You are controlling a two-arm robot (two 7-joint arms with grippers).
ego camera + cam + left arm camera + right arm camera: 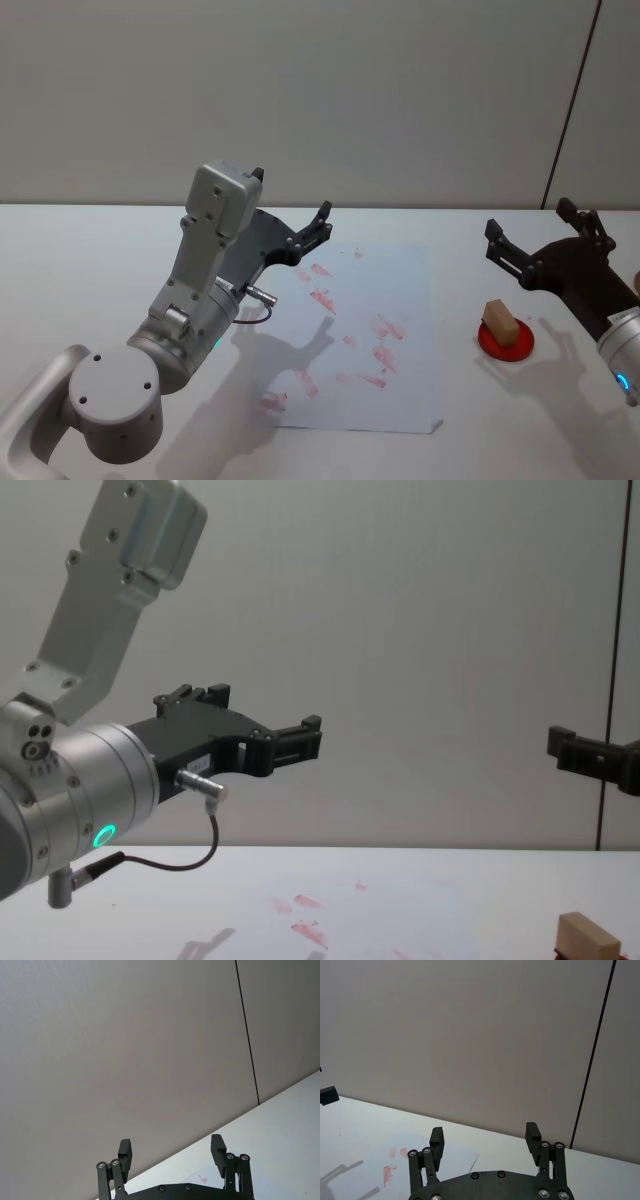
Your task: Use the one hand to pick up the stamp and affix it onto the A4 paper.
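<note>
Right claw (pixel 528 220) hangs wide open, empty, just behind the stamp (pixel 500 322), which sits on a red pad (pixel 505 345) right of the A4 paper (pixel 400 300); left claw (pixel 290 195) open, empty, above paper's far-left corner

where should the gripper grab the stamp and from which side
Probably grip the stamp across its long wooden sides, coming down from above: it sits on the red pad with its top free. The open right gripper, raised behind it, is nearest.
</note>
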